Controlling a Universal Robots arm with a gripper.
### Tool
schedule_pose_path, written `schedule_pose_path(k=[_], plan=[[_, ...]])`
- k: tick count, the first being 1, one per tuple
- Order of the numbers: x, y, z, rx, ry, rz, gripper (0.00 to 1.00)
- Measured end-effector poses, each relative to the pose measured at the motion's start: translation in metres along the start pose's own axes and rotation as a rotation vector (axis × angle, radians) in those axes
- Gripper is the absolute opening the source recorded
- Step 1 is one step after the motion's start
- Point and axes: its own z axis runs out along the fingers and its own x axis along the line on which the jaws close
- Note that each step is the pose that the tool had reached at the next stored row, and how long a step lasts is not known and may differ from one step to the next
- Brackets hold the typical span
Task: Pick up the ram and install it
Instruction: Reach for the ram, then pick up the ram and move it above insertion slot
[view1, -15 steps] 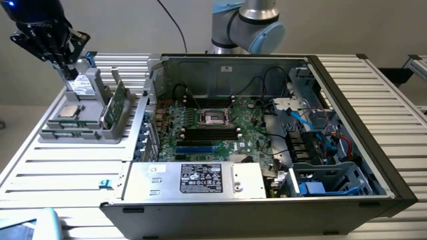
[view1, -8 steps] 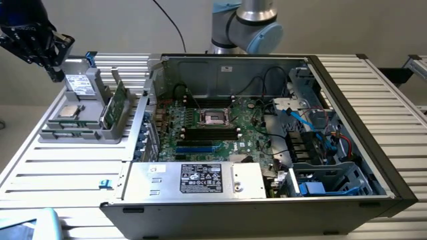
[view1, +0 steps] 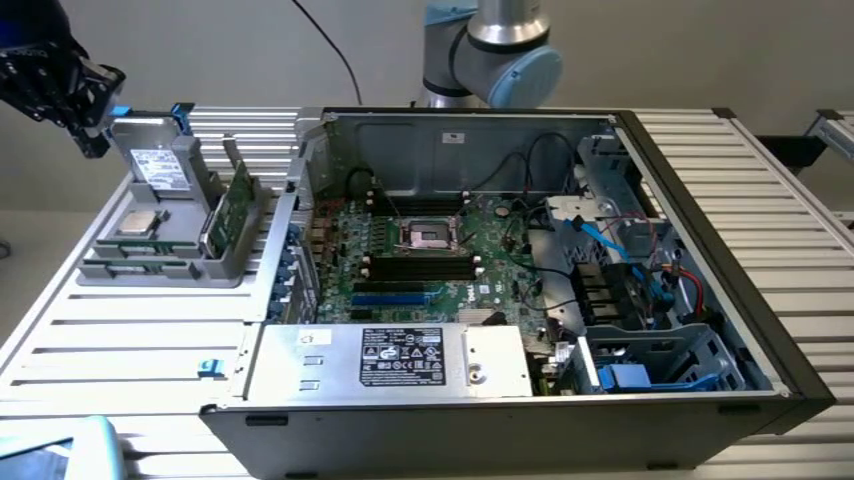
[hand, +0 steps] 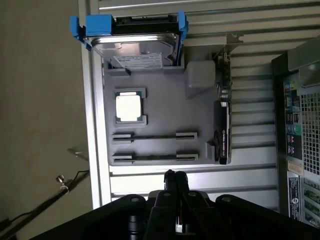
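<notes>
Two ram sticks stand on edge in the grey tray (view1: 227, 268), one in each holder slot: one ram (hand: 155, 136) nearer the silver processor chip (hand: 128, 107), the other ram (hand: 155, 158) nearer the tray's edge. The same sticks appear as thin green strips (view1: 140, 247) in the exterior view. My gripper (hand: 175, 174) hangs high above the table slats just past that tray edge, its fingers pressed together with nothing between them. It is the black gripper (view1: 91, 145) at the exterior view's upper left. The motherboard's black memory slots (view1: 420, 266) lie inside the open computer case.
The tray also holds a hard drive with blue brackets (hand: 132, 42) and a wider green circuit card (hand: 223, 120) standing on edge. The open case (view1: 694, 190) takes up the middle and the exterior view's right, with cables, a power supply (view1: 400, 358) and drive cages.
</notes>
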Motion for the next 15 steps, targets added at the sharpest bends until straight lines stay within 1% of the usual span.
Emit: schedule_pose_path(k=[3, 5, 8, 15], plan=[[0.0054, 0.0061, 0.0016, 0.0004, 0.0025, 0.000, 0.11], [0.0069, 0.0092, 0.0023, 0.0010, 0.0047, 0.000, 0.11], [0.0069, 0.0093, 0.0024, 0.0012, 0.0057, 0.000, 0.11], [0.0069, 0.0093, 0.0024, 0.0011, 0.0056, 0.000, 0.11]])
